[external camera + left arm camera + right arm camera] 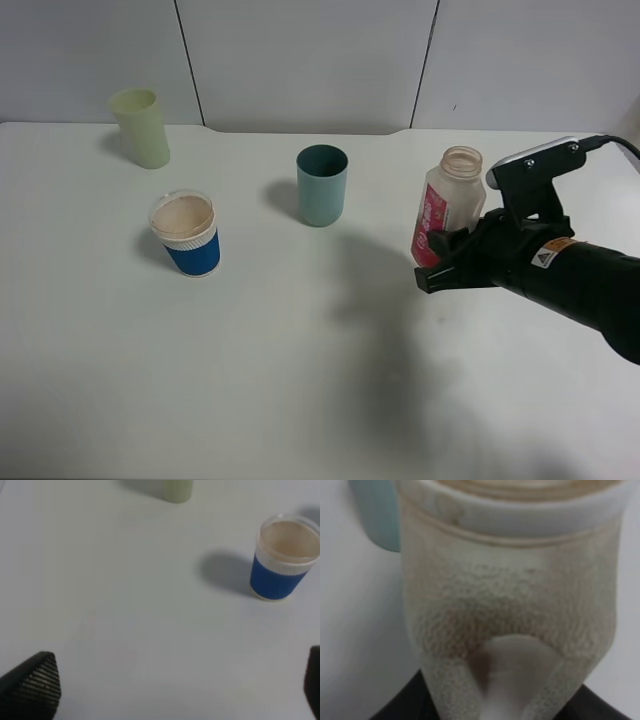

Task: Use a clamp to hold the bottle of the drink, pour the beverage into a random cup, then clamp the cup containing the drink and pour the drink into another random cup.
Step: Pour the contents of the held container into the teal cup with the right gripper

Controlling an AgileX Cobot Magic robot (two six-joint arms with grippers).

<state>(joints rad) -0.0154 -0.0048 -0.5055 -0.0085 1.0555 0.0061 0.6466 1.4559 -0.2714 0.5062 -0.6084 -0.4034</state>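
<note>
Bottle (448,200) in right claw (432,258), apart from teal cup (322,185).

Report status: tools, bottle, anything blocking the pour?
Left tool open, well away from blue paper cup. Right tool shut on bottle, near upright, uncapped. Nothing between bottle and teal cup.

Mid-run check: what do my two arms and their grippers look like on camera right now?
The right arm is matte black and rounded, with a small orange-and-white warning sticker, a pale grey camera bracket and a black cable. The left gripper shows only ribbed black fingertips.
</note>
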